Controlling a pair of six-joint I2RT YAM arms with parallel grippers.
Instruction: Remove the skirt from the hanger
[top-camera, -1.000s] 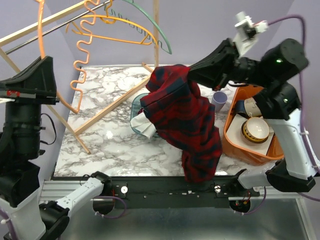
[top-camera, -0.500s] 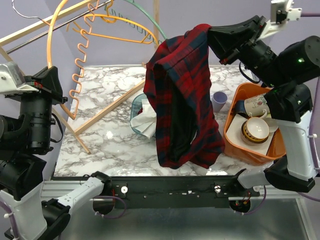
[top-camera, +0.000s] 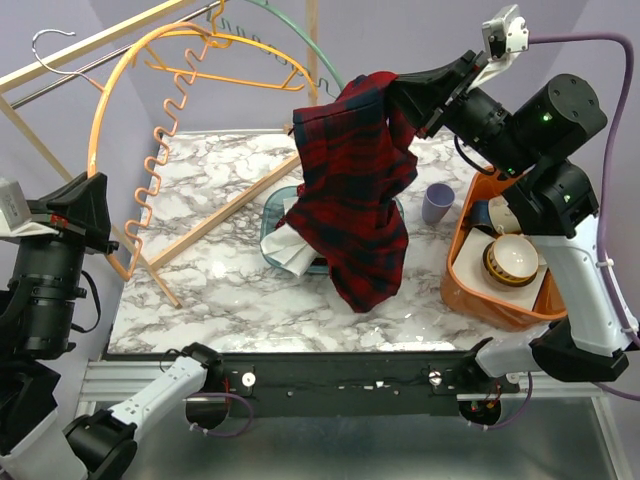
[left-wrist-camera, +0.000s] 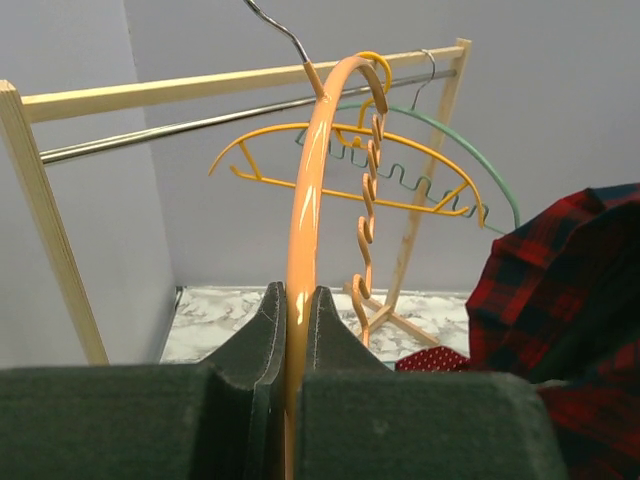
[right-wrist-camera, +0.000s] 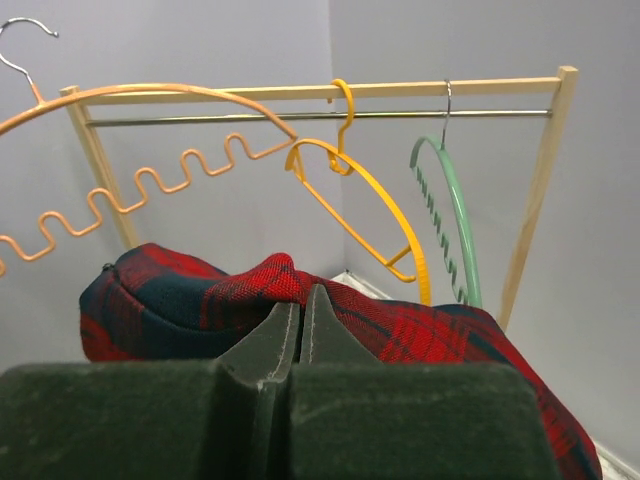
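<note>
The right end effector (right-wrist-camera: 300, 300) is clamped tight on a fold of the red plaid skirt (top-camera: 355, 200), holding it up over the far middle of the marble bench (top-camera: 200, 180). The cloth hangs free of every hanger, draping down over a teal tub (top-camera: 272, 215). The left end effector (left-wrist-camera: 297, 300) is closed on the arc of the orange wavy-bar hanger (left-wrist-camera: 303, 190), raised at the left near the wooden rack (left-wrist-camera: 200, 87).

— Top view?
— High behind the arm bases, looking down on the counter (top-camera: 220, 300).
— Wrists?
— Close in, sighting over the left tool (left-wrist-camera: 297, 297) and right tool (right-wrist-camera: 302, 302) — both face the wooden rack (left-wrist-camera: 200, 83), which all three share.
</note>
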